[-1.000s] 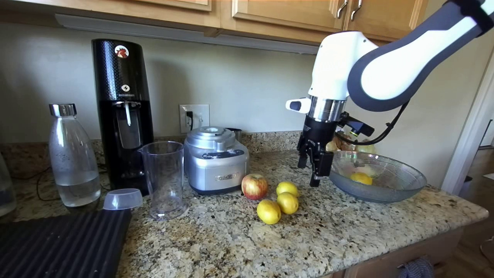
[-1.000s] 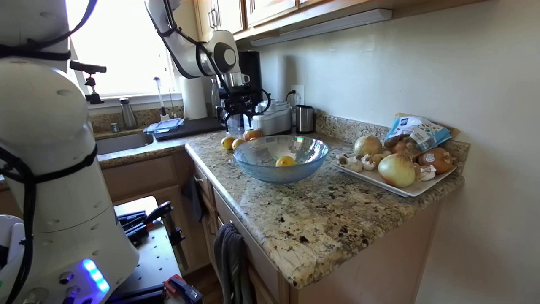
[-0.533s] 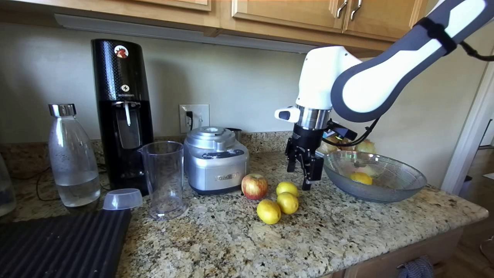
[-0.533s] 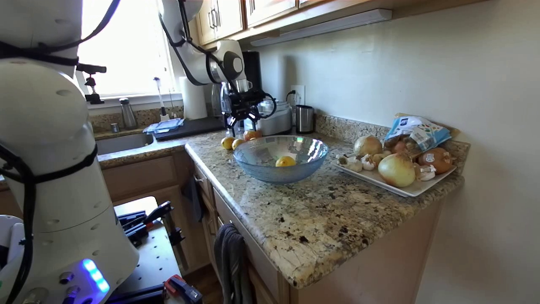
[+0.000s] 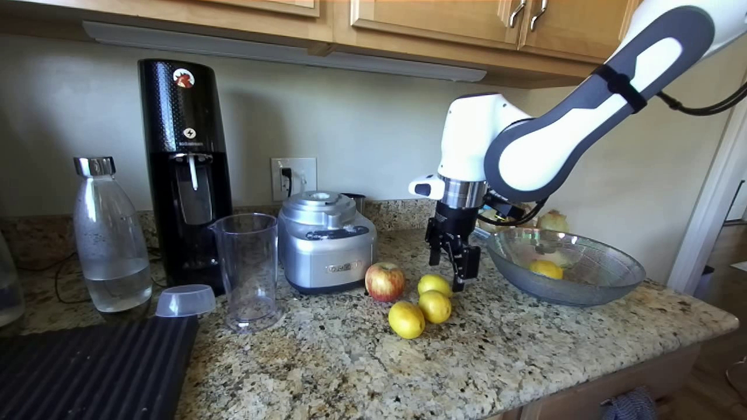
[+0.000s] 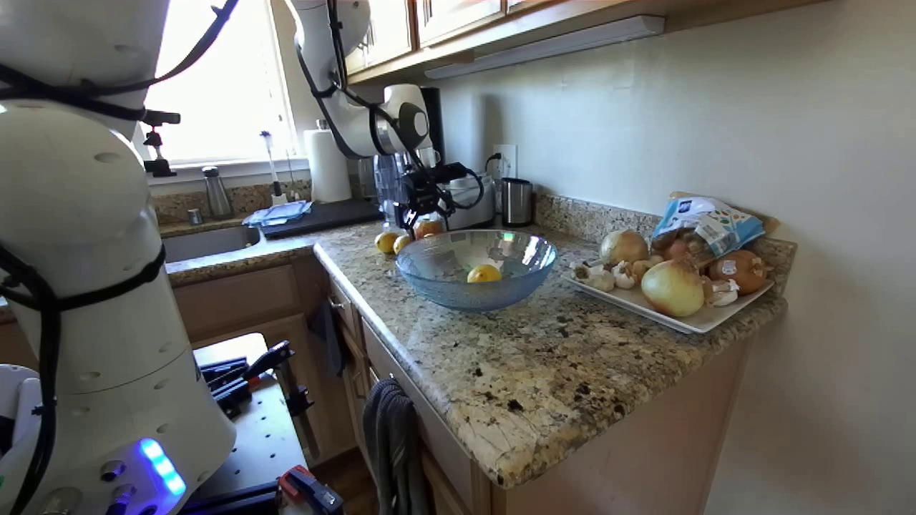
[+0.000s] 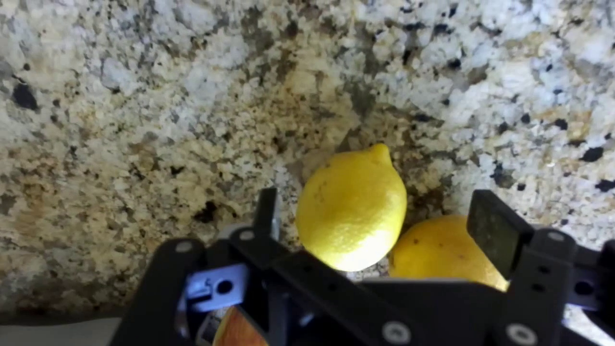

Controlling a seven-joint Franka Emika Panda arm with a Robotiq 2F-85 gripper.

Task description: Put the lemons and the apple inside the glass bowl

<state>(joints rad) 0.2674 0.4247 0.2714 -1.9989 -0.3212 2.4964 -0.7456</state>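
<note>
Wrist view: pincer (image 7: 382, 221) fingers apart, one lemon (image 7: 353, 206) showing in the gap between.
Second lemon (image 7: 439, 247) just beside that one, partly hidden by a finger; contact with either cannot be told. In an exterior view, third lemon (image 5: 407, 319) lies near the pincer on the counter (image 5: 327, 373), apple (image 5: 385, 282) farther out, silver appliance (image 5: 330, 248) beyond. Off the pincer's opposite side stands the glass bowl (image 5: 575, 293), fourth lemon (image 5: 546, 269) inside. Past the bowl, in an exterior view: onions (image 6: 673, 287) on a plate (image 6: 719, 312).
</note>
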